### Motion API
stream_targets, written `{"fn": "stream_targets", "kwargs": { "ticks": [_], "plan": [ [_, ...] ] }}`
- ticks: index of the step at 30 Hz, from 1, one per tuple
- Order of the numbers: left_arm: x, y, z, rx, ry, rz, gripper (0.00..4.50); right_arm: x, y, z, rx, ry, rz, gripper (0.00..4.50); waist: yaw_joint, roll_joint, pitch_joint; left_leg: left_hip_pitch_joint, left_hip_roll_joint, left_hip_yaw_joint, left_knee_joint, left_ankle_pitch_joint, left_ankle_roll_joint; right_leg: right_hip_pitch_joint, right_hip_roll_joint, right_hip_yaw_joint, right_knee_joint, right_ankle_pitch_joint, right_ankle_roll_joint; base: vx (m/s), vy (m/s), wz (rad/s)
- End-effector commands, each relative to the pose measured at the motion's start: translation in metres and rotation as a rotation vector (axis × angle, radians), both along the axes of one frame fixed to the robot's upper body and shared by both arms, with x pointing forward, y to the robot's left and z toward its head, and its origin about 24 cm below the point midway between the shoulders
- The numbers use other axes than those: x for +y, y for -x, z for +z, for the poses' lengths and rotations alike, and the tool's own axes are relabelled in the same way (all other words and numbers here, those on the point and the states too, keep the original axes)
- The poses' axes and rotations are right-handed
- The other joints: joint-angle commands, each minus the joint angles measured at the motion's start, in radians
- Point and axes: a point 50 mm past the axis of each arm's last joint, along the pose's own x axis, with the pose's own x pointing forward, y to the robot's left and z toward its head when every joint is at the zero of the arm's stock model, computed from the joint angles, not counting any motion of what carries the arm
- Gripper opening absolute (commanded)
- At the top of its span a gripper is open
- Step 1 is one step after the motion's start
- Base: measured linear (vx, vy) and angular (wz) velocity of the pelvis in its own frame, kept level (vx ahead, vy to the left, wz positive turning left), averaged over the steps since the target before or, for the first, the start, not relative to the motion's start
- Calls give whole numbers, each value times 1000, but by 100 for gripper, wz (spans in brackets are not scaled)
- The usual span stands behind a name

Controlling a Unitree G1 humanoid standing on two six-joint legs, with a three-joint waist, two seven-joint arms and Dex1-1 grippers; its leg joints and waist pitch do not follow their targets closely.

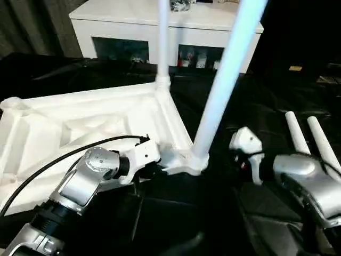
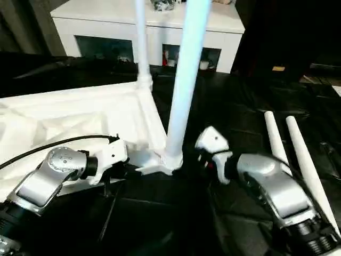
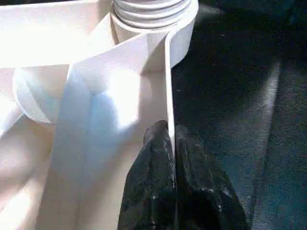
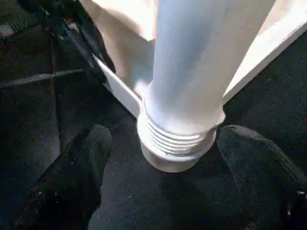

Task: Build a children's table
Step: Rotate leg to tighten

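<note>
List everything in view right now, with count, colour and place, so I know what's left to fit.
tabletop: one, white, upside down on the black surface, ribbed underside up
fitted legs: two, white, upright in corner sockets, the near leg and the far leg
loose legs: two, white, lying side by side on the black surface at the right
cabinet: one, white, glass-fronted compartments, behind the tabletop
black surface: one, under the parts
left gripper: one, black fingers pinched on the tabletop's thin edge wall near the near leg's socket
right gripper: one, black fingers spread to either side of the near leg's threaded base
</note>
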Motion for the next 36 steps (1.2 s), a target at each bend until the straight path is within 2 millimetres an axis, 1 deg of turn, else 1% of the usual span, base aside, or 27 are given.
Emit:
{"fn": "stream_targets", "kwargs": {
  "ticks": [1,2,3,4,6,7,8,10,11,15,17,18,22,23,24,27,29,31,34,36],
  "plan": [
    [-10,1,15,-64,43,-71,0,-1,-2,-5,-11,29,-7,392,0,-2,-53,7,24,3,-74,-138,41,58,-36,22,-54,-124,-232,0,0,0],
    [-10,2,15,-62,45,-80,0,-1,-4,-8,-19,45,-15,392,-1,-3,-56,8,24,3,-70,-113,49,60,-35,22,-49,-84,-240,0,0,0],
    [-11,3,15,-61,47,-86,0,-1,-6,-9,-23,35,-30,392,-1,-3,-56,6,22,4,-69,-101,53,60,-34,22,-47,-66,-245,0,0,0],
    [-11,3,15,-60,49,-89,0,0,-7,-9,-25,26,-40,392,0,-1,-58,5,21,3,-68,-82,61,63,-34,21,-44,-36,-253,0,0,0],
    [-11,4,15,-55,55,-97,0,3,-12,-8,-32,-26,-67,392,0,-2,-61,6,21,4,-64,-50,81,65,-32,20,-37,23,-269,0,0,0],
    [-12,4,15,-51,59,-101,0,5,-15,-8,-38,-57,-81,392,0,-2,-62,7,20,5,-63,-48,84,64,-33,20,-37,31,-274,0,0,0],
    [-12,5,15,-50,61,-102,0,6,-16,-8,-41,-64,-85,392,-2,-2,-61,7,21,5,-64,-60,87,64,-33,19,-38,22,-278,0,0,0],
    [-12,5,14,-49,61,-102,0,7,-17,-7,-44,-81,-89,392,1,-1,-61,10,22,5,-65,-72,85,65,-33,20,-39,7,-277,0,0,0],
    [-11,5,14,-48,60,-103,0,8,-18,-6,-50,-109,-91,392,2,-3,-61,10,23,5,-64,-67,86,65,-32,19,-37,15,-277,0,0,0],
    [-11,5,14,-44,60,-104,0,11,-19,-1,-53,-164,-69,392,3,-2,-60,8,22,5,-64,-83,82,66,-33,20,-37,-5,-274,0,0,0],
    [-10,5,14,-43,60,-104,0,11,-19,-2,-49,-163,-62,392,4,-1,-60,10,22,4,-65,-86,79,65,-33,19,-38,-14,-271,0,0,0],
    [-10,6,14,-42,58,-103,0,11,-19,-4,-46,-151,-58,392,4,-2,-60,9,21,5,-64,-86,78,66,-32,19,-38,-14,-269,0,0,0],
    [-10,6,14,-40,57,-103,0,10,-21,-8,-36,-150,-56,392,3,-2,-60,8,20,5,-64,-98,73,66,-33,19,-39,-37,-266,0,0,0],
    [-10,6,14,-40,56,-103,0,10,-21,-8,-31,-155,-53,367,4,-2,-60,8,21,5,-64,-99,72,66,-33,20,-40,-40,-265,0,0,0],
    [-10,5,14,-40,55,-103,0,10,-21,-9,-28,-152,-49,359,4,-3,-61,8,21,4,-63,-97,73,65,-32,19,-39,-38,-265,0,0,0],
    [-10,5,13,-40,54,-101,0,11,-20,-11,-13,-154,-33,354,4,-3,-60,6,20,3,-63,-96,76,67,-33,19,-38,-38,-266,0,0,0],
    [-10,5,13,-39,54,-101,0,11,-20,-12,-12,-152,-29,321,4,-2,-60,7,20,3,-62,-98,75,66,-33,19,-38,-45,-266,0,0,0],
    [-9,5,13,-38,52,-101,0,11,-20,-13,-10,-149,-20,314,4,-3,-60,6,20,3,-63,-111,72,65,-33,18,-39,-60,-264,0,0,0],
    [-9,5,13,-35,50,-100,0,11,-20,-13,-8,-148,-17,281,4,-2,-59,6,20,2,-63,-119,67,64,-33,19,-40,-78,-260,0,0,0],
    [-8,5,12,-33,47,-99,0,11,-20,-13,-6,-149,-14,275,3,-2,-58,7,21,2,-63,-128,62,63,-32,18,-41,-90,-257,0,0,0]
  ]
}}
